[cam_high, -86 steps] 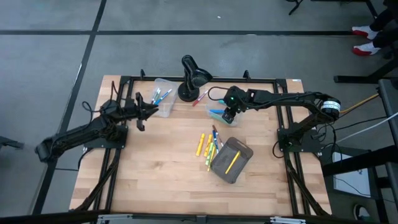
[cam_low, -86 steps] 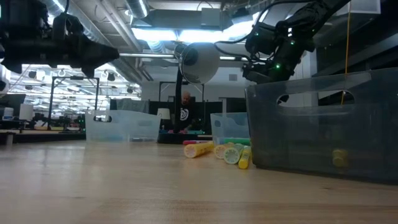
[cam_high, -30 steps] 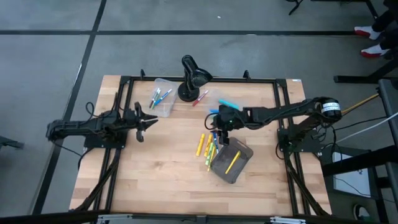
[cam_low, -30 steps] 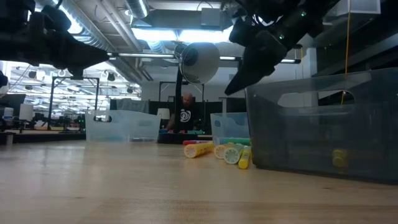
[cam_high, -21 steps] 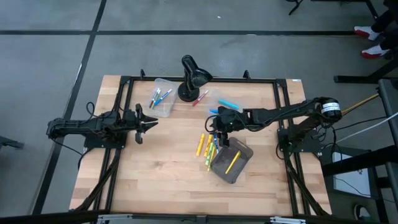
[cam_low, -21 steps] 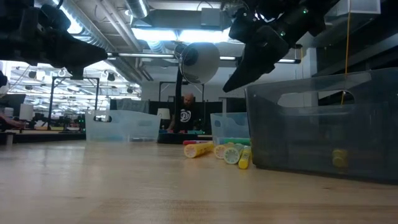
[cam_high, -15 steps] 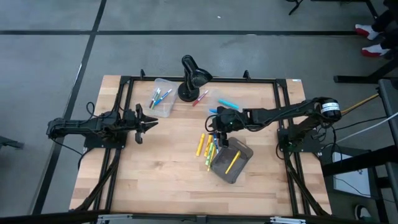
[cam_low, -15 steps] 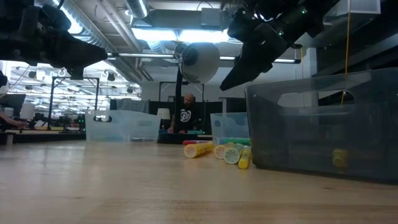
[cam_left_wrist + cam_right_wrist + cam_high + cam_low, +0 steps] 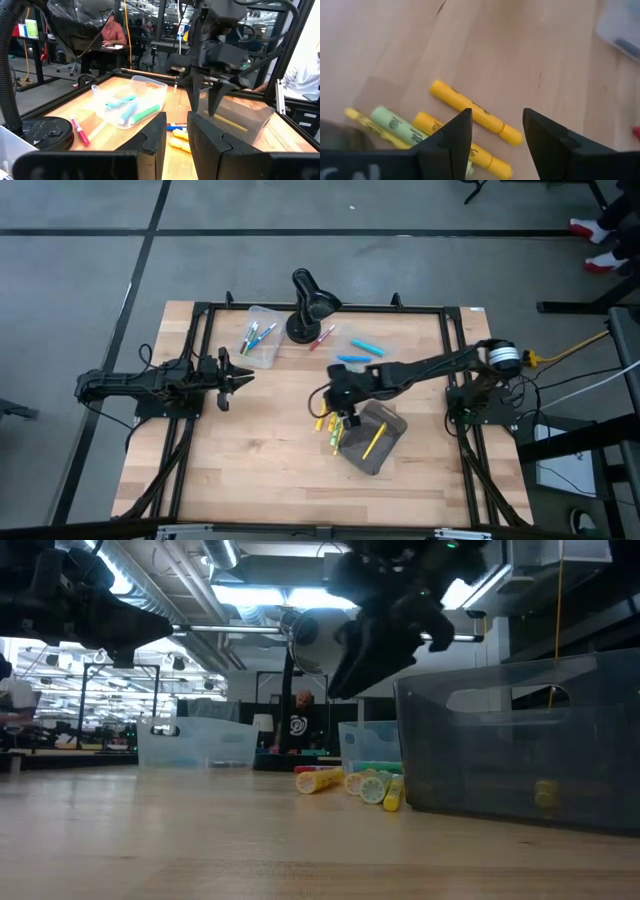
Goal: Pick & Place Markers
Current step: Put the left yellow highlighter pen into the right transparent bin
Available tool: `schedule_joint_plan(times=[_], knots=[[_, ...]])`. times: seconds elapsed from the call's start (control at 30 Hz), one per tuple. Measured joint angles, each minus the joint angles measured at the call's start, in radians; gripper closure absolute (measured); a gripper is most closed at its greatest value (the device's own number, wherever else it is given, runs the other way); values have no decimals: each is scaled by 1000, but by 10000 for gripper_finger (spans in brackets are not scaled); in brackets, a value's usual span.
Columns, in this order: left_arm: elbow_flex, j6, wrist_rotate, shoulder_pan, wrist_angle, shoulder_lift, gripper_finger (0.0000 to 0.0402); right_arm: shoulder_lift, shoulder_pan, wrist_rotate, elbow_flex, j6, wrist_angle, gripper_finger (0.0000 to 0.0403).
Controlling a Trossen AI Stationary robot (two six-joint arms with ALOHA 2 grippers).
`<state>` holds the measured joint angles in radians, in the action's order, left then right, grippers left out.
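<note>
From above, near the tabletop's (image 9: pixel 250 470) middle, the right pincer (image 9: pixel 340 418) hangs over loose markers (image 9: pixel 332 420) beside a grey bin (image 9: pixel 385 442); the left pincer (image 9: pixel 243 377) waits near the left edge. At table height, yellow markers (image 9: pixel 365 785) lie against the bin. Left wrist: fingers (image 9: pixel 152 137) narrowly parted, empty. Right wrist: fingers (image 9: pixel 450 140) spread, empty, straddling a yellow marker (image 9: pixel 475 119).
</note>
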<state>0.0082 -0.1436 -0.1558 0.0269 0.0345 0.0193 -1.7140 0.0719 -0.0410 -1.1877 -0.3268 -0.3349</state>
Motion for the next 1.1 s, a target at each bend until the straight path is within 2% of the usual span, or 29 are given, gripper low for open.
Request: schedule_joint_plan(times=[0.27,0.53,0.77,1.1], knots=[[0,0,0,0,0,0,329,-146,-6,-2,-247,-232,-249,229],[0,0,0,0,0,0,329,-193,-6,-14,-300,-516,-274,229],[0,0,0,0,0,0,329,-224,-6,-97,-315,-526,-261,229],[0,0,0,0,0,0,329,-280,-6,-36,-315,-519,-326,229]])
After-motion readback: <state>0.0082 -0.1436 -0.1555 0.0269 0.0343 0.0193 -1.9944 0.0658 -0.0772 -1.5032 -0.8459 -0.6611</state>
